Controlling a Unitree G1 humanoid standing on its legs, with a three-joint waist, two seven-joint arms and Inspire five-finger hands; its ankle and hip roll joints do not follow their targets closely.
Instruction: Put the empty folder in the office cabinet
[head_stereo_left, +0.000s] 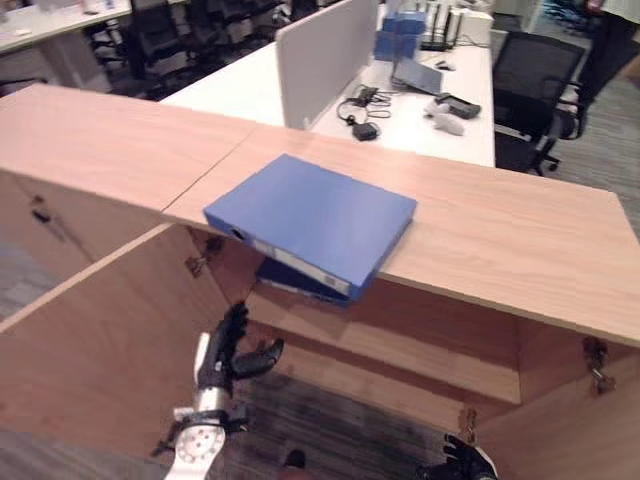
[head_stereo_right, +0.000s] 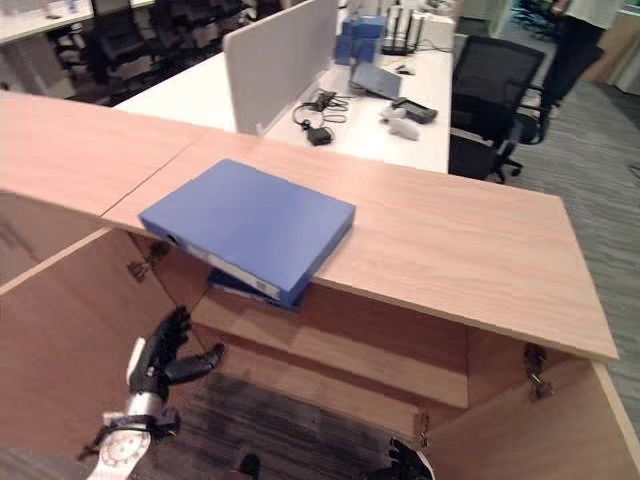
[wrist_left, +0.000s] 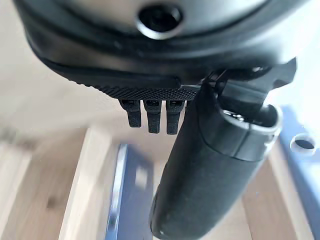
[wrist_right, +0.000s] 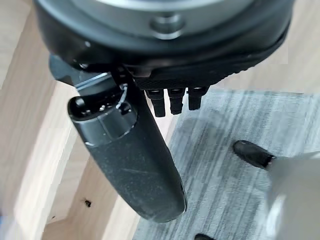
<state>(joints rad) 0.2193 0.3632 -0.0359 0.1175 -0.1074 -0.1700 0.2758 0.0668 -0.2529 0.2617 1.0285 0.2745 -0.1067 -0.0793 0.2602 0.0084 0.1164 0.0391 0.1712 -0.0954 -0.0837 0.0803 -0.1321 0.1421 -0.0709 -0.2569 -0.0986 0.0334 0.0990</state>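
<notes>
Left hand (head_stereo_left: 222, 362): fingers spread, empty | folder (head_stereo_left: 312, 222) above it, apart, on cabinet top (head_stereo_left: 500, 225)

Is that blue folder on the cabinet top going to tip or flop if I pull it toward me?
The folder looks like a rigid board binder, so probably stiff, not floppy. Its near corner overhangs the cabinet top, so pulling further may tip it off. If empty, likely light; the smooth cover might slip in the left hand.

Left hand (wrist_left: 210, 165) (fingers relaxed) below a blue folder (wrist_left: 127, 200).
</notes>
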